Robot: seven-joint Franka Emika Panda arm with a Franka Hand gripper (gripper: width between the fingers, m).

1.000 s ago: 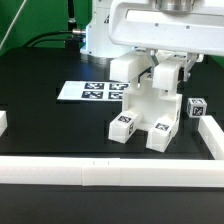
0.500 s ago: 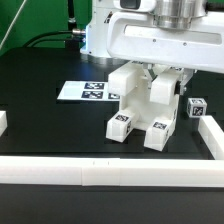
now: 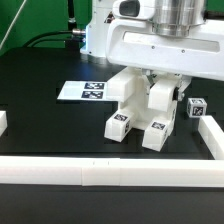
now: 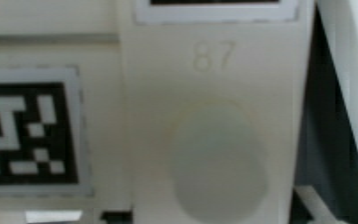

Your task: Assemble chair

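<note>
Nearest, a white border rail (image 3: 100, 172) crosses the black table (image 3: 40, 130). Past it is the chair (image 3: 132, 102), its two tagged feet facing the exterior camera. A small tagged block (image 3: 196, 108) sits at its three o'clock and the marker board (image 3: 82, 91) at ten. At twelve, the gripper (image 3: 162, 80) pinches the chair's top

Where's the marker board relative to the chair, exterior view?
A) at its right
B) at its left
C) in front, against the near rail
B: the marker board lies flat on the table at the exterior view's left of the chair.
</note>
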